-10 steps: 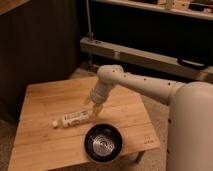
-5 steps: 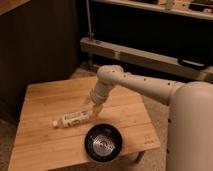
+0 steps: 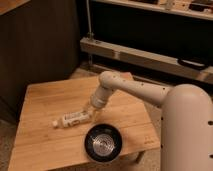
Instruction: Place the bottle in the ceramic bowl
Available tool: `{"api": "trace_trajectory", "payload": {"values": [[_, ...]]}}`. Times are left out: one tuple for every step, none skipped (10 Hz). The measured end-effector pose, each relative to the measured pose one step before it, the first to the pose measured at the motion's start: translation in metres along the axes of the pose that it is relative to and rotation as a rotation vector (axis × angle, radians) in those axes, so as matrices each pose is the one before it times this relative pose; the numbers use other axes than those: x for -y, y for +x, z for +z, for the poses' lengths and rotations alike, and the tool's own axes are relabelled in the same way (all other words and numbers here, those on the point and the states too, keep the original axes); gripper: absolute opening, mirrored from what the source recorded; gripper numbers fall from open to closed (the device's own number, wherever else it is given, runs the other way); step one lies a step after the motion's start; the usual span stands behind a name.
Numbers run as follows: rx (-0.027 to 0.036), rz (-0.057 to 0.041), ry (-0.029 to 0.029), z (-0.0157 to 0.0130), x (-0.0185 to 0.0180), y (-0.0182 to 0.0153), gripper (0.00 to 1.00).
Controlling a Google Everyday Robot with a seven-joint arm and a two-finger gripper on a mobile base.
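The white arm (image 3: pixel 132 89) reaches in from the big, smooth, round robot body (image 3: pixel 187 130) on the right of the bowl (image 3: pixel 88 145). It bends at a round joint behind the bowl, then slants down toward the table (image 3: pixel 45 100).

The gripper (image 3: pixel 88 109) is low over the wood, just behind the bowl's left side. It is right at the thick end of the bottle (image 3: pixel 70 119) and looks like it touches it. I cannot tell if the gripper is squeezing the bottle or has let it go.

The bottle lies on its side on the table, just beside the bowl and to its left, not in it. It is slim, white and smooth, with a pale label. Its small cap end points away from the bowl.

The bowl is round, black and shiny, with silvery rings in the middle. The table is flat, light wood with fine lines.
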Motion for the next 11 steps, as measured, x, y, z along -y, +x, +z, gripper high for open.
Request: {"api": "trace_trajectory", "payload": {"values": [[0.01026,0.00978,-0.01120,0.01089,-0.00113,0.00239,0.65],[0.00077,0.00711,-0.00167,0.00178,-0.00014,-0.00041,0.65],[-0.00049,0.00417,-0.00076,0.00091,0.00071,-0.00110,0.65],[0.00010,0.00639,0.00348,-0.00131,0.00234,-0.00165,0.65],[0.00449,0.01740,0.00221,-0.00135,0.00165,0.00077,0.65],[0.00382,0.01666,-0.00163,-0.00090,0.00097,0.00019,0.65],[0.00216,0.02663,-0.00479,-0.00095,0.00150,-0.00040,0.65],[0.00022,0.03617,-0.01136,0.00139,0.00090,-0.00089,0.65],[0.00114,0.02939,-0.01073,0.00308,-0.00023,-0.00092,0.65],[0.00036,0.03434,-0.01054,0.00384,-0.00078,0.00125,0.65],[0.00190,0.03178,-0.01323,0.00393,-0.00089,-0.00019,0.65]]}}
